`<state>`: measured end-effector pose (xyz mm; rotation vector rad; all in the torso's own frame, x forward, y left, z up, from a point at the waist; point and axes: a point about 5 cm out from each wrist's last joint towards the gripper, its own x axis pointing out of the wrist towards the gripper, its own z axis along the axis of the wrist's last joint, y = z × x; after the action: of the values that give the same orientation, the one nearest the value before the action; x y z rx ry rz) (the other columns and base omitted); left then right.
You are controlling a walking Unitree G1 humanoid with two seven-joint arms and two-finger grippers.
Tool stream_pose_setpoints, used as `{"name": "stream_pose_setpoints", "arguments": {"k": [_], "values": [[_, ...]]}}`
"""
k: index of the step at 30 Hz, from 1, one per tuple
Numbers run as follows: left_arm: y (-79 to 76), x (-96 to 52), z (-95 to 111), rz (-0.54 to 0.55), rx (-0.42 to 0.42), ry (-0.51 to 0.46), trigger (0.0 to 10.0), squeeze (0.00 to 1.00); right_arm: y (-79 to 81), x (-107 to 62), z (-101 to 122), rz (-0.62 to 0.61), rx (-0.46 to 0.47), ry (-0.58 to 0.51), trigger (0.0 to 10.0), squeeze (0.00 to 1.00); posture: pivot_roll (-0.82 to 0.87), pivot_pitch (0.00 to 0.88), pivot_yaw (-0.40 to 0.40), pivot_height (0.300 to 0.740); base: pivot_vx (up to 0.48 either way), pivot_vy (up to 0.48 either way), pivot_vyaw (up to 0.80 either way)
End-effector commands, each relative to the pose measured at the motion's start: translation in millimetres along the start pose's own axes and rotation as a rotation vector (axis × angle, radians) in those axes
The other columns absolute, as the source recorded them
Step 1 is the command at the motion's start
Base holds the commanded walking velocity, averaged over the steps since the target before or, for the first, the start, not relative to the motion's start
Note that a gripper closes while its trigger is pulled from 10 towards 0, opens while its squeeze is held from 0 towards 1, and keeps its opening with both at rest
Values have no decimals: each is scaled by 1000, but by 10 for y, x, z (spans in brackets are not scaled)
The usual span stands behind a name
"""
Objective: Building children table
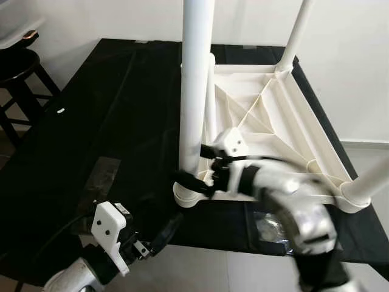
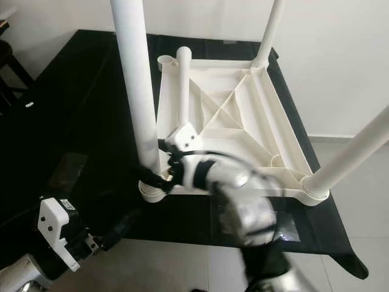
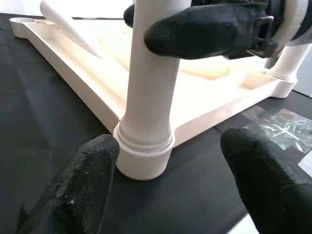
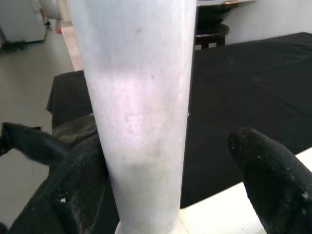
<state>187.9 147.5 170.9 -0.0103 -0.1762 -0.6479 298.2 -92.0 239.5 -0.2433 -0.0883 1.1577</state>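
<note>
Work surface: a black cloth [image 1: 109,121] covers the table, with pale floor visible at its near edge.
Table top: the white plastic children's table top [image 2: 243,115] lies upside down on the cloth, ribbed underside facing up.
Near-left leg: a white leg [image 1: 196,85] stands upright in the near-left corner socket [image 3: 144,156].
Other legs: one leg [image 1: 298,30] stands in the far-right corner and one [image 2: 352,152] in the near-right corner; a fourth leg [image 2: 182,85] lies loose inside the frame beside the empty far-left socket.
Right gripper: the right gripper [image 1: 197,176] is at the base of the near-left leg, one finger [image 4: 73,180] touching it, the other [image 4: 268,170] standing apart; jaws wide, not clamped.
Left gripper: the left gripper [image 3: 170,180] hovers low at the cloth's near edge, aimed at the same socket, fingers spread wide and holding nothing.
Plastic bag: a small clear bag [image 3: 282,129] lies on the cloth near the near-right corner.
Stool: a dark stool [image 1: 18,73] stands beyond the left side.
</note>
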Motion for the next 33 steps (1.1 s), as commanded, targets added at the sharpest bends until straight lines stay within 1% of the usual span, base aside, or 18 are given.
{"name": "stream_pose_setpoints", "arguments": {"k": [1,2,3,5,7,11,12,13,14,16,17,20,25,26,28,30,32,33], "values": [[-32,-5,-32,-1,0,10,10000,0,-86,-13,-15,104,-44,33,10000,0,-54,239,-70,740,0,0,0],[-32,-5,-32,-1,0,10,10000,0,-86,-13,-15,104,-44,33,10000,0,-54,239,-70,740,0,0,0],[-43,-3,-29,-2,1,7,10000,0,-170,5,-4,143,-48,47,10000,0,-52,239,-71,740,0,0,0],[-43,-3,-29,-2,1,7,10000,0,-170,5,-4,143,-48,47,10000,0,-52,239,-71,740,0,0,0],[-44,-15,-14,13,4,0,10000,0,-256,104,14,292,-29,53,10000,0,-37,248,-77,740,0,0,0],[-46,-28,-2,26,6,-3,10000,0,-277,158,21,333,-27,52,10000,0,-25,255,-83,740,0,0,0],[-49,-51,16,41,13,-6,10000,0,-292,214,37,371,-23,45,7882,0,-19,259,-88,740,0,0,0],[-49,-51,16,41,13,-6,10000,0,-292,214,37,371,-23,45,7882,0,-19,259,-88,740,0,0,0],[-38,-89,35,63,33,-6,10000,0,-312,264,54,396,-22,38,0,0,-14,264,-92,740,0,0,0],[-20,-123,48,79,55,-3,10000,0,-319,291,66,418,-20,32,0,0,-12,264,-94,740,0,0,0],[38,-183,71,107,81,2,10000,0,-318,310,71,454,-21,29,0,0,-2,271,-101,740,0,0,0],[125,-261,110,140,116,11,10000,0,-322,331,61,495,-22,29,0,0,1,272,-104,740,0,0,0],[162,-294,129,150,132,17,10000,0,-341,348,36,509,-25,29,0,0,0,274,-105,740,0,0,0],[158,-294,127,146,134,20,10000,0,-349,334,10,493,-23,28,0,0,-4,274,-107,740,0,0,0],[114,-269,107,127,127,21,10000,0,-371,257,-79,384,-33,41,0,0,-22,270,-108,740,0,0,0],[114,-269,107,127,127,21,10000,0,-371,257,-79,384,-33,41,0,0,-22,270,-108,740,0,0,0],[62,-233,91,113,109,14,10000,0,-361,178,-199,218,-15,84,0,0,-34,267,-115,740,0,0,0],[62,-233,91,113,109,14,10000,0,-361,178,-199,218,-15,84,0,0,-34,267,-115,740,0,0,0]]}}
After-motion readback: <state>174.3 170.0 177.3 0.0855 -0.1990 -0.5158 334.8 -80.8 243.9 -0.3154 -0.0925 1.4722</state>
